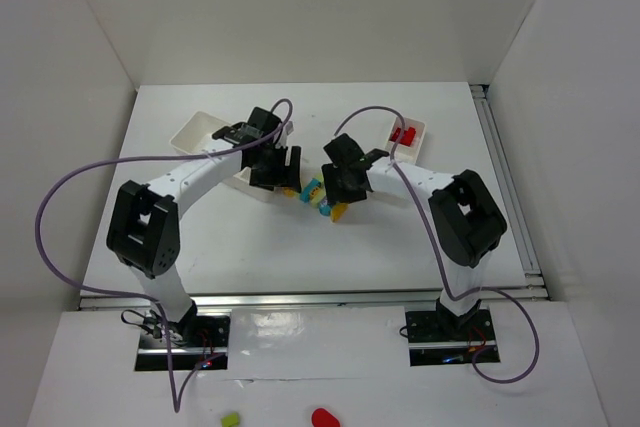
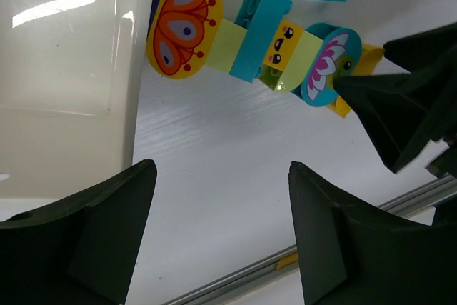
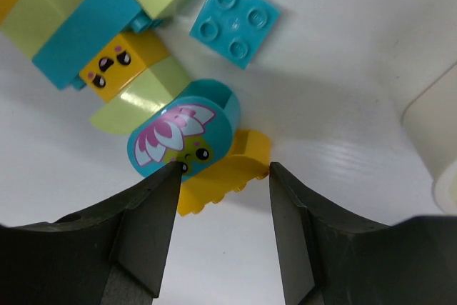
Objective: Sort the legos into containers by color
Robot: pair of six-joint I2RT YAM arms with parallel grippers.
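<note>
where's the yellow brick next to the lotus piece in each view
top: yellow brick mid-table, under the right gripper
left wrist: upper right, behind the lotus piece
right wrist: centre, between the fingers
shared landmark: the cyan lotus piece touching it, in both wrist views

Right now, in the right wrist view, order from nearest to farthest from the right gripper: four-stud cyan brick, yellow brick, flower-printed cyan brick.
1. yellow brick, between the right gripper fingertips.
2. flower-printed cyan brick, just up-left of it.
3. four-stud cyan brick, apart, near the top edge.
</note>
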